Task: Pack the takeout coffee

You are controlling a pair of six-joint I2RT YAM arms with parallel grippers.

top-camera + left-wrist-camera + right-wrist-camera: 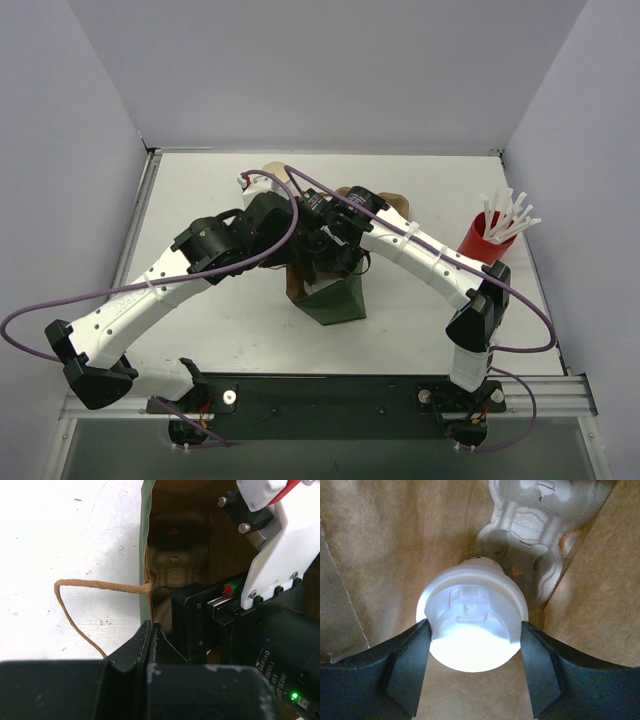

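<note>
The takeout coffee (pixel 472 625), a white cup with a round white lid, is inside the paper bag (pixel 338 300). My right gripper (pixel 474 632) reaches down into the bag and is shut on the cup, with one finger on each side of the lid. A moulded cup carrier (pixel 535 510) lies at the bag's bottom just beyond the cup. My left gripper (pixel 150 630) is shut on the bag's green rim (pixel 144 555) and holds it. In the top view the cup is partly hidden by both arms, and both grippers meet over the bag mouth.
A red cup (pixel 483 243) of white straws (pixel 508 215) stands at the right. The bag's twisted paper handle (pixel 75 587) loops out over the white table. The right arm's wrist (pixel 260 580) fills the bag opening. Grey walls enclose the table.
</note>
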